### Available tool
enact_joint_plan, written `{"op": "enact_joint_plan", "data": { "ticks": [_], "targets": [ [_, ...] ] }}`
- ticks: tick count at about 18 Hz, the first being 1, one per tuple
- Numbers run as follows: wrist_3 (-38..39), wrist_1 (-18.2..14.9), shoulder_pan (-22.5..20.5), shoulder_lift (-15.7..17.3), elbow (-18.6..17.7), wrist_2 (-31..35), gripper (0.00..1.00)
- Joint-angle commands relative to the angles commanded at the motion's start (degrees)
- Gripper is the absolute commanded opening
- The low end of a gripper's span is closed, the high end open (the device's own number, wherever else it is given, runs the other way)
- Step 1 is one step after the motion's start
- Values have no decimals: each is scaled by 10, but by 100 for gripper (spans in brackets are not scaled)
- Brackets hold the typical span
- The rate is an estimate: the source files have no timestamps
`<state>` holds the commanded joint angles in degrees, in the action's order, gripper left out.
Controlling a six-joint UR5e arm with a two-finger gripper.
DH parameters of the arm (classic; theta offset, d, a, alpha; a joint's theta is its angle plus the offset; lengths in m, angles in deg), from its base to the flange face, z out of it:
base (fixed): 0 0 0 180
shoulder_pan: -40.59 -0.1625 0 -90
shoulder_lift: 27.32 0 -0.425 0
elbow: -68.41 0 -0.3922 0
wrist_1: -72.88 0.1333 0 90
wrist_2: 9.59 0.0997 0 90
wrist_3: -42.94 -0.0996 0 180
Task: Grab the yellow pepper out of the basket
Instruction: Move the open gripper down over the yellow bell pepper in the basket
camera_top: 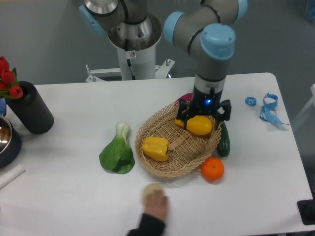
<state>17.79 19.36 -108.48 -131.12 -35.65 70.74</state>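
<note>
The yellow pepper (156, 148) lies in the left part of the round wicker basket (167, 167), its green stem end pointing right. A longer smooth yellow fruit (198, 126) rests in the basket's back right part. My gripper (204, 115) hangs just above that smooth fruit, to the upper right of the pepper. Its dark fingers are spread apart and nothing is held between them.
A green cucumber (224, 139) and an orange (212, 169) lie right of the basket, a purple vegetable (186, 97) behind it, bok choy (118, 153) on its left. A person's hand (154, 200) covers a tan round item in front. Blue ribbon (268, 107) at far right; black vase (29, 107) far left.
</note>
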Motion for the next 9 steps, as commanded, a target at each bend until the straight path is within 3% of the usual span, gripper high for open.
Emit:
{"op": "enact_joint_plan", "data": {
  "ticks": [9],
  "targets": [
    [211,0,50,-35,-4,-3,100]
  ]
}}
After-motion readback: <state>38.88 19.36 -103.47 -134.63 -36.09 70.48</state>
